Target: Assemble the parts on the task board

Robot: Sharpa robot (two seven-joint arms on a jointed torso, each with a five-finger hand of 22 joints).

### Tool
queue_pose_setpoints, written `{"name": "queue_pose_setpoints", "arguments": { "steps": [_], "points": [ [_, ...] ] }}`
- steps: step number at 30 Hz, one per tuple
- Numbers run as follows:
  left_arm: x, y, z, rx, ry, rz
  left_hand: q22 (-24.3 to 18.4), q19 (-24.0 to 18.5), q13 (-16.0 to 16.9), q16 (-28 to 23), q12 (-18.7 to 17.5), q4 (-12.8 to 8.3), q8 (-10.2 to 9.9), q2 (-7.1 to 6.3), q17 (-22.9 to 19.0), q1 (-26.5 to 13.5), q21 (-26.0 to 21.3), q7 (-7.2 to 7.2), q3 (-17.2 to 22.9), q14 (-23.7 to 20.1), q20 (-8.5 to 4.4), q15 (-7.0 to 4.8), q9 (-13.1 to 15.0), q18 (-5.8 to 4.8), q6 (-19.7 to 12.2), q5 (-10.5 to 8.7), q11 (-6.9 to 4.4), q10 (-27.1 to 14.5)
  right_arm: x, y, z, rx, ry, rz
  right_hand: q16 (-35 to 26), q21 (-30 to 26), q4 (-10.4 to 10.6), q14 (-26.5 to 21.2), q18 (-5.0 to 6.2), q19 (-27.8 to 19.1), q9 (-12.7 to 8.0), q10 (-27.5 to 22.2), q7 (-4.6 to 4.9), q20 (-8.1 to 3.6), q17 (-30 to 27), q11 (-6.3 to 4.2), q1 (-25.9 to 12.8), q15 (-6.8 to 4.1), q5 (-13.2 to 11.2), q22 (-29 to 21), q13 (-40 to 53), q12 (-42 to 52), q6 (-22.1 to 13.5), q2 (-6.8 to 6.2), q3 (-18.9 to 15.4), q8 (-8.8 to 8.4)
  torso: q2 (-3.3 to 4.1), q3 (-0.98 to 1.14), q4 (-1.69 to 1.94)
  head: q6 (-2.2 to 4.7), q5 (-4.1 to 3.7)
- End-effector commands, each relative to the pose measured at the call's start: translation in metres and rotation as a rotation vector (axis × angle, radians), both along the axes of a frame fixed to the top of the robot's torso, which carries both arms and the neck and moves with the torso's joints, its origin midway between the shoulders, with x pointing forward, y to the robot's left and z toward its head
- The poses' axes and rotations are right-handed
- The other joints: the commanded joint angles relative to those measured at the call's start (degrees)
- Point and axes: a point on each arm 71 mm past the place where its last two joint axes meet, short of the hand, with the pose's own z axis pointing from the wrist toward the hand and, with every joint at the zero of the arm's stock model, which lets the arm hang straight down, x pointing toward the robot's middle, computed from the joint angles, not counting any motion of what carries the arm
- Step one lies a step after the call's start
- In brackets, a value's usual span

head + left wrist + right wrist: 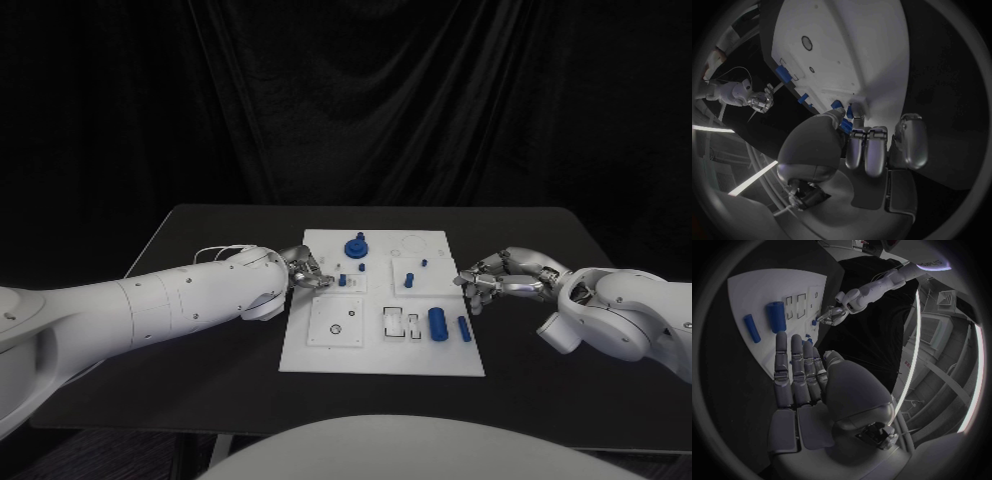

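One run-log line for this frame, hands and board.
left hand: pinching small blue part at task board edge | right hand: open, at board's right edge | two blue cylinders lying on board

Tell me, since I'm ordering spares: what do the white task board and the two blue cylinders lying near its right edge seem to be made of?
The white task board looks like matte plastic or painted sheet: flat, even, no glare. The thick blue cylinder and thin blue cylinder look like smooth moulded or printed plastic, uniformly coloured with a faint sheen; coated metal can't be excluded.
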Motion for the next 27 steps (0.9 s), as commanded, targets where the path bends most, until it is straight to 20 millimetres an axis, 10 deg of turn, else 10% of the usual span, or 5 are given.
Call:
{"name": "queue_pose_setpoints", "arguments": {
  "steps": [1, 8, 27],
  "points": [
    [-0.0037, -0.0014, -0.0045, 0.005, 0.038, -0.012, 10.4, -0.1, 15.0, 0.2, 0.2, 0.1, -0.5, 0.26, 15.1, -1.6, -0.4, 0.4, -1.8, 6.0, 0.18, 0.27, -0.5, 0.44, 0.1, -0.7, 0.36, 6.0, -0.002, 0.0001, -0.0023, -0.01, 0.026, 0.011, -0.4, -0.3, 0.1, -0.4, 0.45, -0.4, -0.1, -0.5, -0.11, -0.02, -0.1, -0.03, 0.6, 0.14, 0.2, -0.1, -0.1, -0.2, 0.4, 0.12, 0.4, -0.08, -0.03, 0.0, 0.03, -0.01, 0.06],
    [-0.0033, -0.0007, -0.0048, 0.006, 0.037, -0.011, 10.4, -0.2, 15.0, 0.2, 0.2, 0.3, -0.9, 1.91, 15.1, -8.8, -0.5, 0.47, -8.5, 6.0, 0.33, 0.38, -1.0, 0.47, 0.2, -4.14, 0.48, 6.0, -0.002, 0.0002, -0.0028, -0.011, 0.031, 0.013, -0.4, -0.2, 0.0, -0.4, 0.45, -0.4, -0.1, -0.4, -0.11, -0.06, -0.2, -0.05, 1.1, 0.12, 0.7, 0.0, -0.2, -0.4, 0.5, -0.4, 1.0, -0.06, -0.01, -0.01, 0.02, -0.01, 0.08],
    [0.0003, 0.0021, -0.0023, -0.011, -0.016, 0.007, 10.5, 0.0, 15.0, 0.2, 0.2, 0.3, -0.8, 11.69, 15.1, -15.2, -0.3, 0.53, -17.1, 6.0, 0.46, 0.51, -0.9, 0.44, 0.6, -3.22, 0.57, 6.0, -0.0016, 0.0017, -0.0037, -0.01, 0.037, 0.02, -0.4, -0.2, -0.1, -0.4, 0.43, -0.4, -0.1, -0.3, -0.08, -0.1, -0.3, -0.04, 1.6, 0.1, 1.5, 0.0, -0.4, -0.6, 0.5, -0.9, 1.9, -0.05, -0.01, 0.01, 0.01, -0.01, 0.5]
  ]
}}
